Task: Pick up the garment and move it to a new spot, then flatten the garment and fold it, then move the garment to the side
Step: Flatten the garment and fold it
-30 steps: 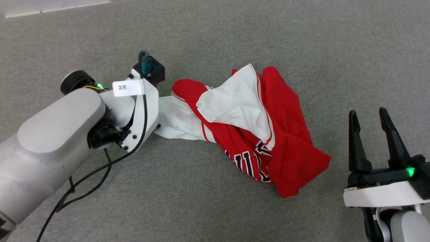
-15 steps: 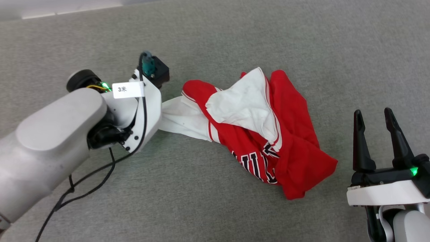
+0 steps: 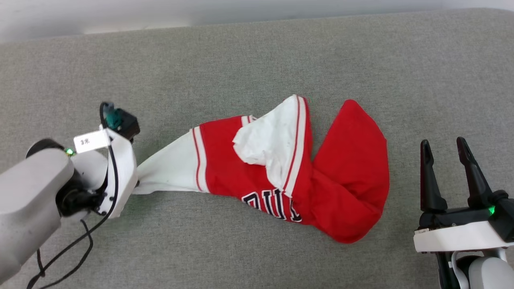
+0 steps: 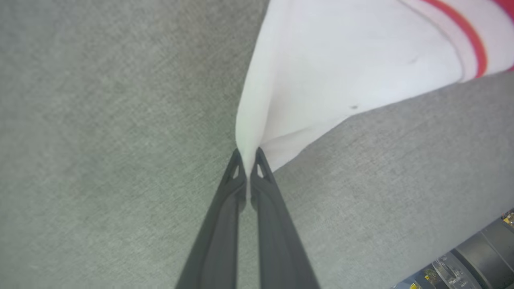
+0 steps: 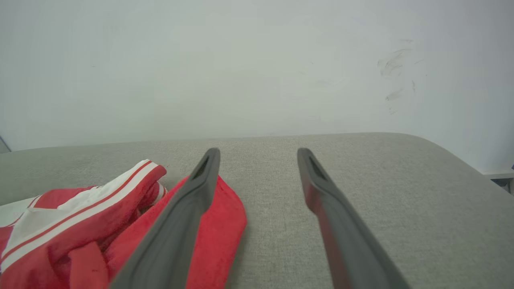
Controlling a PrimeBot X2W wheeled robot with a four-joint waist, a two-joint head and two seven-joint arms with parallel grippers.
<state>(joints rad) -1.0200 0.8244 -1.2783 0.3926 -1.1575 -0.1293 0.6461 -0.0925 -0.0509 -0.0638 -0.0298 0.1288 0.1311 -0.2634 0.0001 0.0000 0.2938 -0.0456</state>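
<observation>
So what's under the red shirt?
Grey fabric surface shows all round the shirt, so it lies on that. Straight beneath the crumpled cloth is covered, and folds hide part of the black lettering.

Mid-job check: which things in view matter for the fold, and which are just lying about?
In the job: garment; left gripper, shut on its white sleeve; right gripper, open.
Just there: grey surface; wall; black cable; paper tag on left arm.

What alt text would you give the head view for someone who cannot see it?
A crumpled red-and-white garment lies on a grey fabric surface, its white sleeve stretched left into the shut left gripper. The right gripper waits open at the lower right, clear of the cloth.
</observation>
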